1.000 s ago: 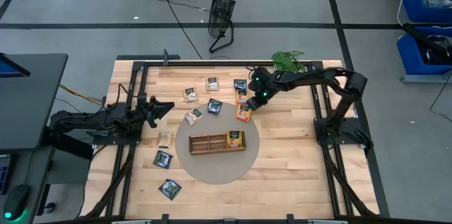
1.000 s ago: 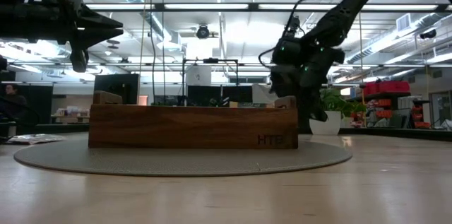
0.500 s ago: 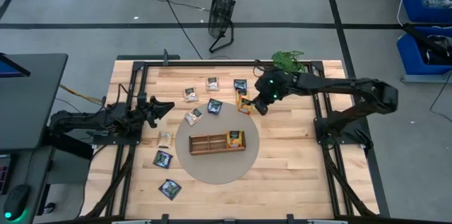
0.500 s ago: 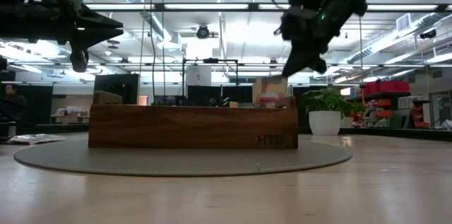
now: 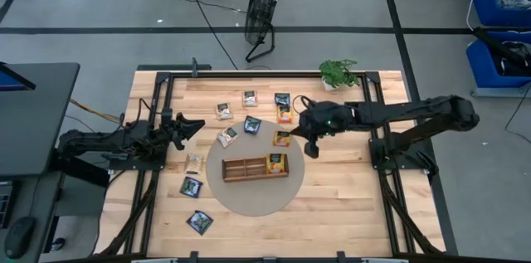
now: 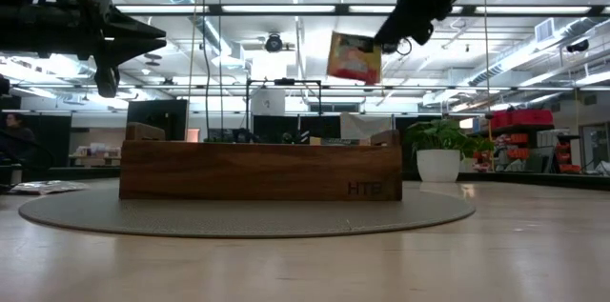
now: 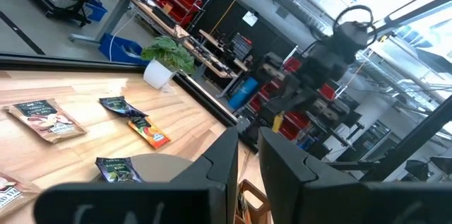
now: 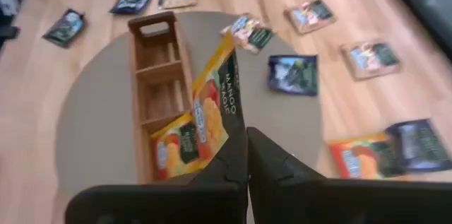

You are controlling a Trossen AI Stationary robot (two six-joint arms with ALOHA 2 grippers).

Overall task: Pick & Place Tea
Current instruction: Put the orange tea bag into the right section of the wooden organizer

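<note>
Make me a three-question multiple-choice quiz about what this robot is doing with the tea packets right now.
1. Where is the orange sachet held by the right pincer?
A. lying on the table
B. in the air above the table
C. under the fan

2. How many sachets already sit in the wooden tray?
A. none
B. one
C. four

3. What is the left pincer holding?
A. nothing
B. a blue sachet
C. the plant

Answers: 1 B, the low view shows it above the tray; 2 B, one orange packet fills an end compartment; 3 A, its fingers are empty.
</note>
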